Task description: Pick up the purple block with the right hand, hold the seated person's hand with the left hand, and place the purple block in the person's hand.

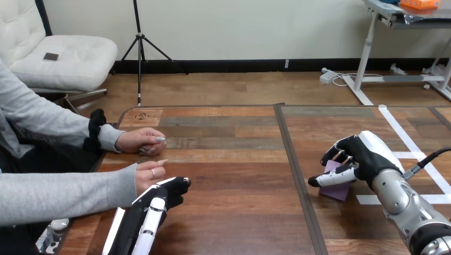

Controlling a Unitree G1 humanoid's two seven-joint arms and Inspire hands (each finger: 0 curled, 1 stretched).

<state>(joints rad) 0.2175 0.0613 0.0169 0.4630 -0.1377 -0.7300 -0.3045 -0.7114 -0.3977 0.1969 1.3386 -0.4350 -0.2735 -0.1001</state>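
The task is at an early stage, with the first step under way and the other two not yet done.

The right hand (367,156) is over the right half of the tabletop (234,212), not far from its right edge and beside the white tape (404,133) marked there. Its fingers and thumb are curled round the purple block (338,190): the thumb crosses the near face and the fingers reach down behind the block. The block's lower corner seems to be at the tabletop's surface or barely off it, and I cannot tell which. I judge the grasp made but the lift hardly begun.

The left hand (159,199) is near the tabletop's left edge, towards the near corner. Its fingers are stretched forward and loose, closed round nothing. It lies just beside and below the person's nearer hand (149,174), which rests on the tabletop with its fingers folded in and its palm not turned up. Whether the two touch I cannot tell, and no finger of the robot curls round the person's hand, so the hold is yet to be made. The person's farther hand (139,141) rests on the tabletop a little further along the left edge, apart from both.

What is left: raise the block clear, take hold of the person's hand, carry the block across the whole width of the tabletop, and set it into that hand. The person's hand would probably need to open first.
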